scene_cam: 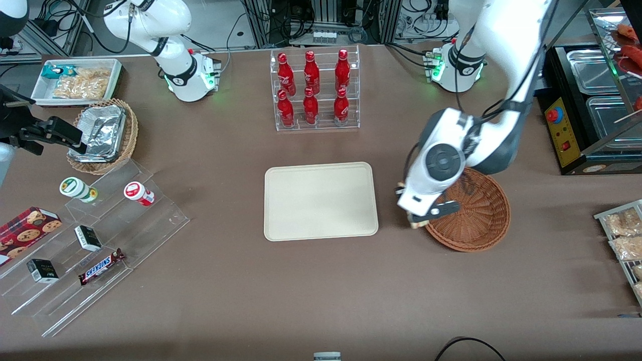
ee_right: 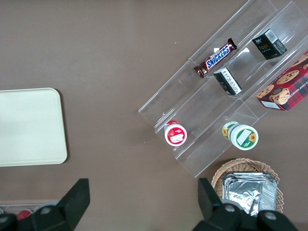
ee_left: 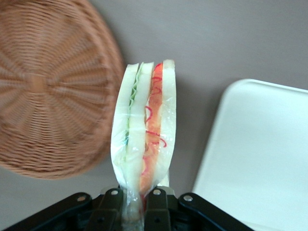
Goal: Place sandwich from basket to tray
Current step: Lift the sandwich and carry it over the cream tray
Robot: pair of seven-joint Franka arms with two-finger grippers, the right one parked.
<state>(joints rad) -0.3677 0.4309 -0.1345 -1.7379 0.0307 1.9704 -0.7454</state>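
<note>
- The gripper (ee_left: 136, 204) hangs between wicker basket (scene_cam: 476, 215) and tray (scene_cam: 321, 200); its jaws are clamped on the wrapped sandwich (ee_left: 144, 130), above the bench (scene_cam: 321, 291)

Gripper (ee_left: 136, 204) — clamped, arm raised

Six red bottles (scene_cam: 313, 90) stand in a clear rack on the desk (scene_cam: 321, 281); toward the parked arm's end, a Snickers bar (scene_cam: 102, 266) lies on clear steps, a foil-filled tan basket (scene_cam: 103, 135) near them
</note>
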